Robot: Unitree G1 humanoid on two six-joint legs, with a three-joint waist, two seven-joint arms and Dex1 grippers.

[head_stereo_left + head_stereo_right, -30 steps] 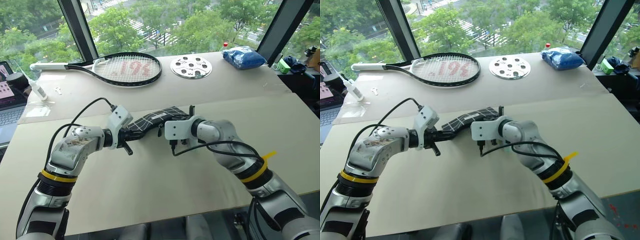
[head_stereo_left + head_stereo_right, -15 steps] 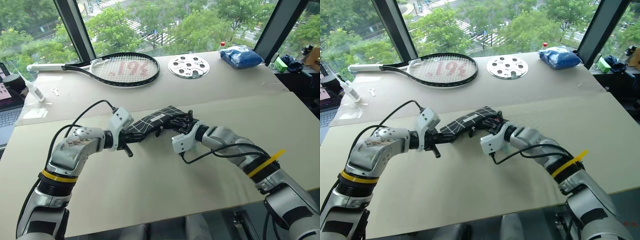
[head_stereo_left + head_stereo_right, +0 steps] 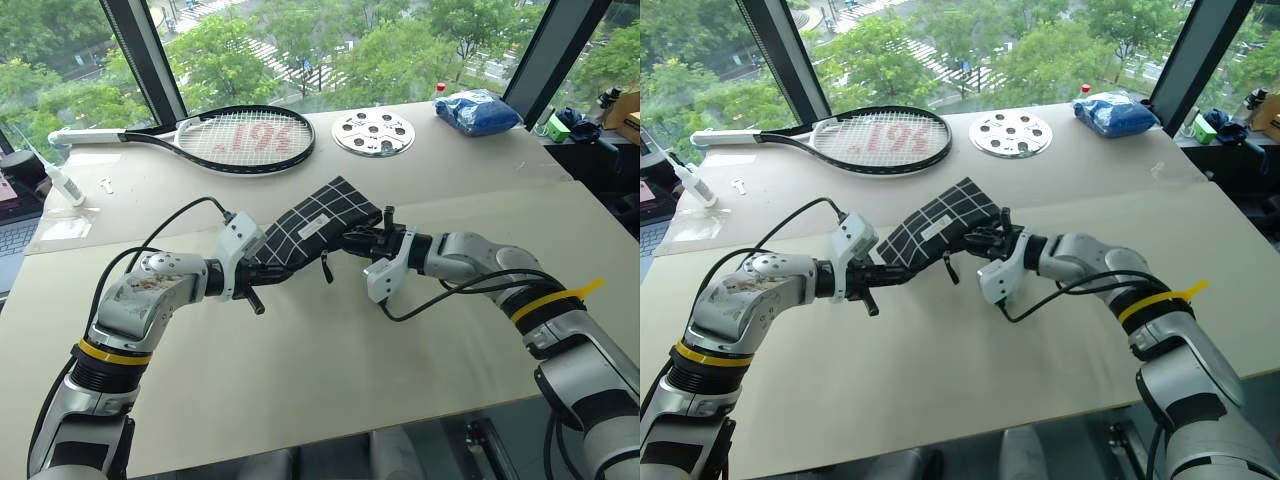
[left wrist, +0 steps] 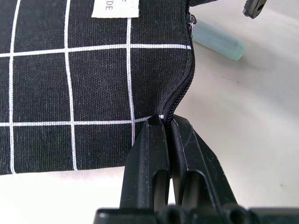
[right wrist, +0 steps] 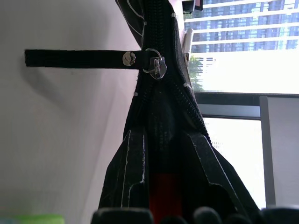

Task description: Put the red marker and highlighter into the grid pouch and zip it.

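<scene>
While the grid pouch (image 3: 312,232) hangs raised above the desk (image 3: 300,370), tilted with its far corner lifted, both end effectors grip it from opposite ends. Its white label (image 4: 115,8) faces upward, and a black pull cord (image 3: 325,267) dangles from the zipper slider (image 5: 155,66) partway along the near edge.

At the pouch's lower left corner, the left end effector (image 4: 167,122) is pinched fully closed on the fabric just where the zipper line ends; its two black fingers (image 4: 147,163) press together with the seam between them. The zipper on this stretch looks closed.

At the other end, the right end effector (image 3: 985,240) clamps the pouch's mouth, its fingers (image 5: 133,172) spread only narrowly with the fabric sandwiched between them. The zipper is parted between the slider and this grip, and a red patch (image 5: 163,193) shows inside the opening, apparently the red marker's end, though I cannot be sure.

Beneath the pouch, a pale blue-green stick (image 4: 217,41) lies on the desk, which looks like the highlighter, with a bit of bright green (image 5: 32,218) visible nearby.

Farther back on the desk rest a tennis racket (image 3: 225,137), a round perforated metal disc (image 3: 373,132) and a blue bundle (image 3: 476,111).
</scene>
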